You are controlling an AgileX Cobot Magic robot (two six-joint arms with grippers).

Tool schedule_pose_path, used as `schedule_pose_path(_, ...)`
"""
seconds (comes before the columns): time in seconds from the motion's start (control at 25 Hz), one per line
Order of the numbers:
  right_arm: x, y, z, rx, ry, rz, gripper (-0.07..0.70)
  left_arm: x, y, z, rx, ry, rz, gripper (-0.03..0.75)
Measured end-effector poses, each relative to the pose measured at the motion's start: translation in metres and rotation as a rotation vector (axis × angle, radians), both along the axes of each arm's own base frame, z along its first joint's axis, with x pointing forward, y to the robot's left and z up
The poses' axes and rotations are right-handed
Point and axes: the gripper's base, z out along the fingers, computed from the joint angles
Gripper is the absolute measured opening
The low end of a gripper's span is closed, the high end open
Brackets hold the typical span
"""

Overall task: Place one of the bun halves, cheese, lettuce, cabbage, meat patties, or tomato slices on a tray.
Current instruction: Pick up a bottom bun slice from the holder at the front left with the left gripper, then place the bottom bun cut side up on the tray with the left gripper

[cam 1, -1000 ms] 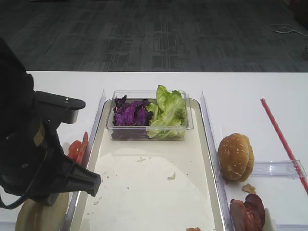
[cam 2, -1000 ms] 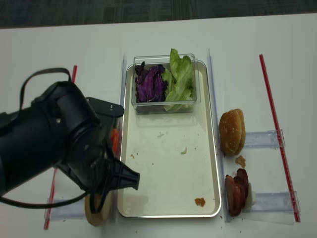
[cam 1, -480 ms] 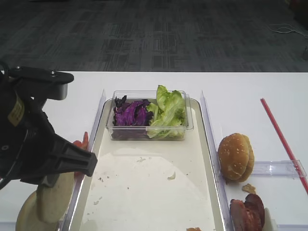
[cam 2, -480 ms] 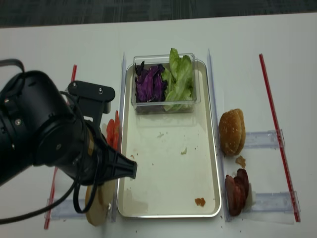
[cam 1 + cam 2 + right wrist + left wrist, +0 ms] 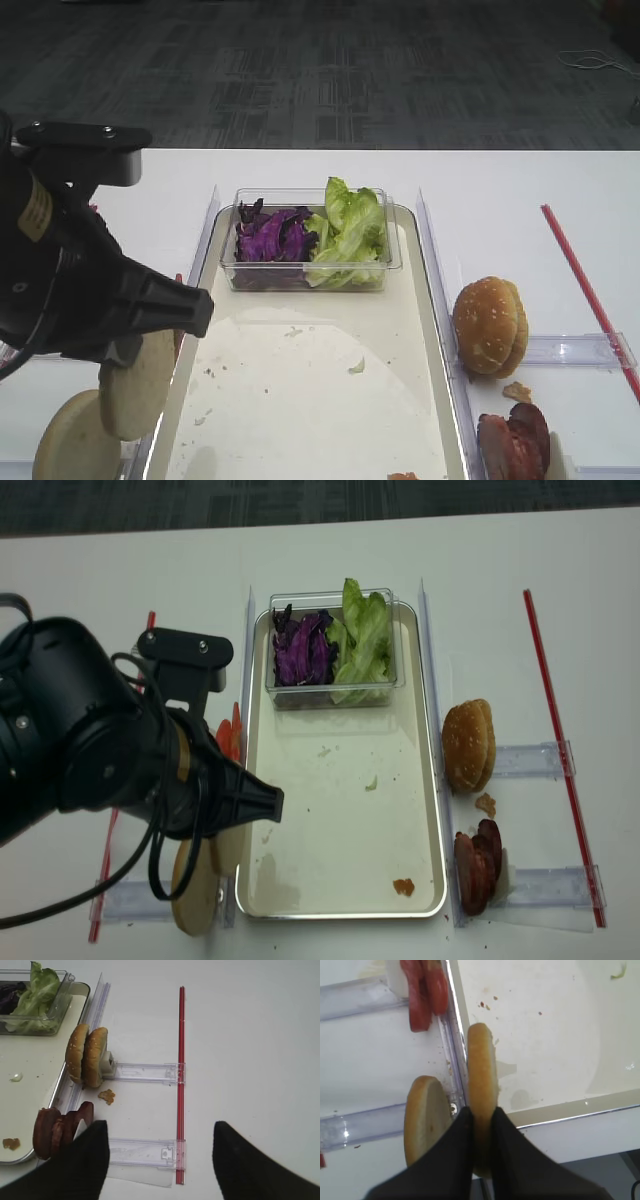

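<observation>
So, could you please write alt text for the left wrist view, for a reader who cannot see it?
The left gripper is shut on a pale bun half, held on edge over the tray rim. A second bun half stands in a clear rack beside it, with tomato slices further along.

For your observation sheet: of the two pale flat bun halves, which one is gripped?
The bun half on edge above the tray rim, pinched in the left gripper; the other sits outside, untouched.

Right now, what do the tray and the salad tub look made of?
Tray: likely metal, with a silvery raised rim that reflects light and a matte cream floor speckled with crumbs.
Tub: clear plastic by the look; lettuce and cabbage show through its glossy walls.
</observation>
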Motion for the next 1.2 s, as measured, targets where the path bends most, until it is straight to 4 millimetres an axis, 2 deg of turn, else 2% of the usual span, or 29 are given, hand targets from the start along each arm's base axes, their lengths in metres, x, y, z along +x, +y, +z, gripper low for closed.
schedule_pose_path(0.56,0.0,0.0,0.0,0.0,0.0,0.0,0.47,0.02,0.006,0.002,-0.268,0.027,-0.04,0.057)
schedule_pose_path(1.2,0.0,0.0,0.0,0.0,0.0,0.0,0.469,0.022,0.019,-0.031,-0.695,0.032,-0.063,0.055)
